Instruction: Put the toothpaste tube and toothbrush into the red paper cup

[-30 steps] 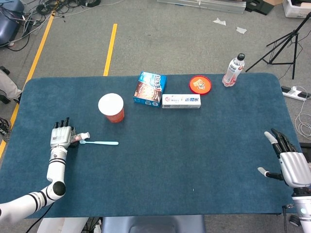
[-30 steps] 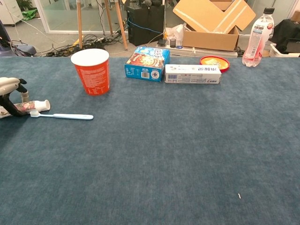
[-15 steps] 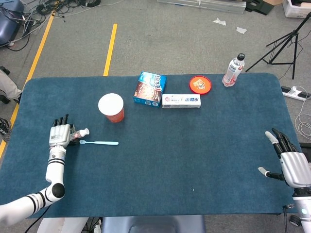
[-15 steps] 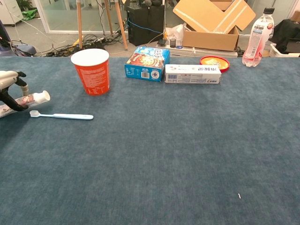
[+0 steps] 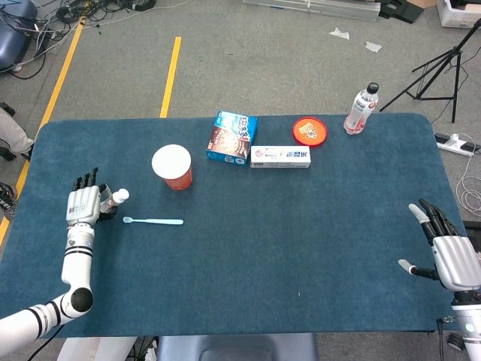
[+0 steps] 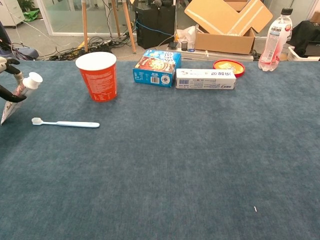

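Note:
My left hand (image 5: 84, 205) at the table's left side holds the toothpaste tube (image 6: 19, 95) lifted off the cloth, white cap (image 5: 120, 195) tilted up toward the cup. In the chest view only the fingertips (image 6: 10, 61) show at the left edge. The light blue toothbrush (image 5: 153, 221) lies flat on the table just right of that hand, head pointing left. The red paper cup (image 5: 173, 166) stands upright and empty-looking, beyond the brush. My right hand (image 5: 449, 252) hovers at the table's right edge, fingers spread, holding nothing.
To the right of the cup lie a blue box (image 5: 231, 137), a white toothpaste carton (image 5: 280, 156), a red lid (image 5: 309, 130) and a plastic bottle (image 5: 361, 109). The blue tablecloth (image 5: 301, 241) stretches across the middle and front.
My left hand has lifted the toothpaste tube off the table and drawn it left and up, away from the toothbrush. The right hand has stayed put.

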Controlling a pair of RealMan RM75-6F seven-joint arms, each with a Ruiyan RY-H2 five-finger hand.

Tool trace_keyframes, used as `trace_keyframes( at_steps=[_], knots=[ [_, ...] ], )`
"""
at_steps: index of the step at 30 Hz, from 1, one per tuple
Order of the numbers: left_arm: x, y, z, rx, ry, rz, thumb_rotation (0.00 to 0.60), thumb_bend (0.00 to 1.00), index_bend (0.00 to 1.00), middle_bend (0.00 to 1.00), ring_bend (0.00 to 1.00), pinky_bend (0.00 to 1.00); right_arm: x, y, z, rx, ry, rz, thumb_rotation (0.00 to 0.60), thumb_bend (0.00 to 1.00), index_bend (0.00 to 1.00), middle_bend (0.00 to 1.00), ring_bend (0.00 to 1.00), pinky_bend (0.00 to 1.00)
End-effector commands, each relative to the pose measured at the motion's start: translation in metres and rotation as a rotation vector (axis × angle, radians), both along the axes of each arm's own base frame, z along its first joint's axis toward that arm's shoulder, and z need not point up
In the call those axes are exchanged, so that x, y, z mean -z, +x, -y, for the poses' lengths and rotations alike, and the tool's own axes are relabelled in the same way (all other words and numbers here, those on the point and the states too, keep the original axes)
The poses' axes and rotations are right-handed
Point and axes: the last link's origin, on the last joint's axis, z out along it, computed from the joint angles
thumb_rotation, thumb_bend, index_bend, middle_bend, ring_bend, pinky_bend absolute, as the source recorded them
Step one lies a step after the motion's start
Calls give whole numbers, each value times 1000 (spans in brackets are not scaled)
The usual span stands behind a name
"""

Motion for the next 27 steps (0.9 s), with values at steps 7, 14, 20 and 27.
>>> trace_keyframes(
  at_steps=[7,14,20,27],
  knots=[
    [-25,12,-3,40,155,198,600,360,625,0,0,0,0,0,0,-2,1,0,600,0,0,0,0,235],
    [-29,31,-6,99,175,231,600,363,634,0,0,0,0,1,-1,-4,1,2,600,0,0,0,0,235],
    [-32,51,-9,145,182,241,600,363,637,0,0,0,-3,1,-2,-8,-6,8,600,0,0,0,0,235],
    [-43,80,-11,190,198,273,600,370,637,0,0,0,-5,2,-3,-12,-8,12,600,0,0,0,0,235]
  ],
)
